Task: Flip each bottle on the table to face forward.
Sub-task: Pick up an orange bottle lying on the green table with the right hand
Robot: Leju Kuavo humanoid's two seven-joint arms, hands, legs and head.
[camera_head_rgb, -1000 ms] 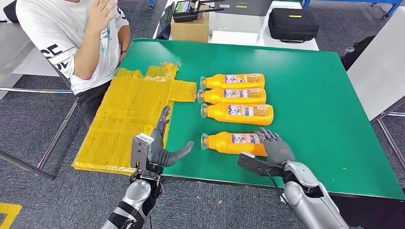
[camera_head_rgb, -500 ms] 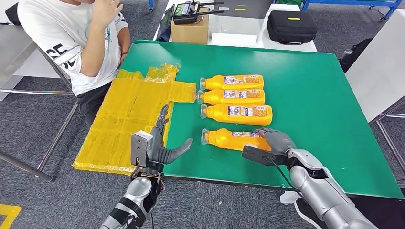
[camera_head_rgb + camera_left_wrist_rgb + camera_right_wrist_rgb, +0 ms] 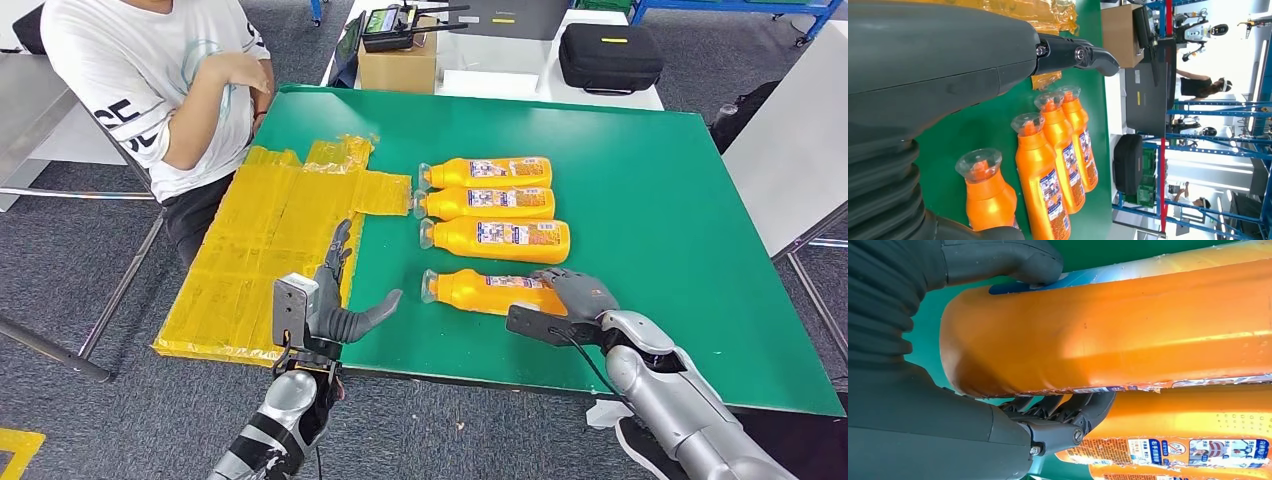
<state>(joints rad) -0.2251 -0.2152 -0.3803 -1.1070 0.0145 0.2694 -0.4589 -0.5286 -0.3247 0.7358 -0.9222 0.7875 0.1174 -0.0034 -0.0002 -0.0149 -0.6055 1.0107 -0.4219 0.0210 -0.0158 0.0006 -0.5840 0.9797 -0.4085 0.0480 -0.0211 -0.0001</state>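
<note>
Four orange bottles lie on their sides on the green table (image 3: 650, 200), clear caps toward the left. Three form a row: far (image 3: 487, 171), middle (image 3: 487, 203), near (image 3: 497, 240), each with its label up. The fourth, nearest bottle (image 3: 478, 292) is gripped at its base by my right hand (image 3: 578, 297). In the right wrist view the thumb (image 3: 1003, 260) lies on one side of this bottle (image 3: 1108, 325) and the fingers (image 3: 1063, 415) on the other. My left hand (image 3: 335, 310) hovers by the table's front left with fingers spread, holding nothing, a short way from the bottle's cap (image 3: 979, 162).
A sheet of yellow tape strips (image 3: 270, 240) covers the table's left side. A person in a white shirt (image 3: 150, 80) sits at the far left corner. A cardboard box (image 3: 398, 58) and a black case (image 3: 610, 50) stand on the table behind.
Over the last second my right hand closed around the nearest bottle's base. The person lowered a raised arm. My left hand barely moved.
</note>
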